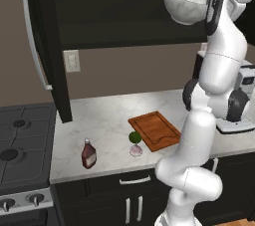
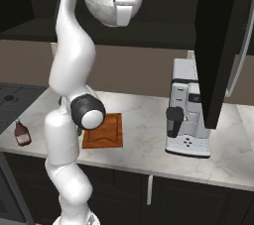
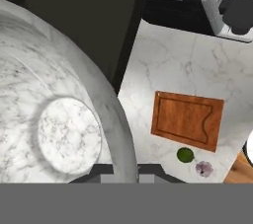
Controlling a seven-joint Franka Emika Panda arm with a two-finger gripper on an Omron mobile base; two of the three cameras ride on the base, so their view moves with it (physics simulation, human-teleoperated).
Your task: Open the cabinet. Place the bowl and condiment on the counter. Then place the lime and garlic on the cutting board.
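Left of the cutting board (image 1: 155, 130), the condiment (image 1: 88, 154) stands on the counter (image 1: 104, 120); lime (image 1: 134, 137) and garlic (image 1: 135, 150) sit just beside the board. High above it, the gripper (image 1: 203, 7) clamps the bowl (image 1: 183, 2) by its rim, at the opened cabinet (image 1: 42, 46).

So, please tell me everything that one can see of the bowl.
The bowl is wide, round and white with grey marbling, like stone, with a flat round bottom inside. It looks empty. It hangs high in front of the open cabinet, above the counter, tilted. The gripper is shut on its rim; nothing else touches it.
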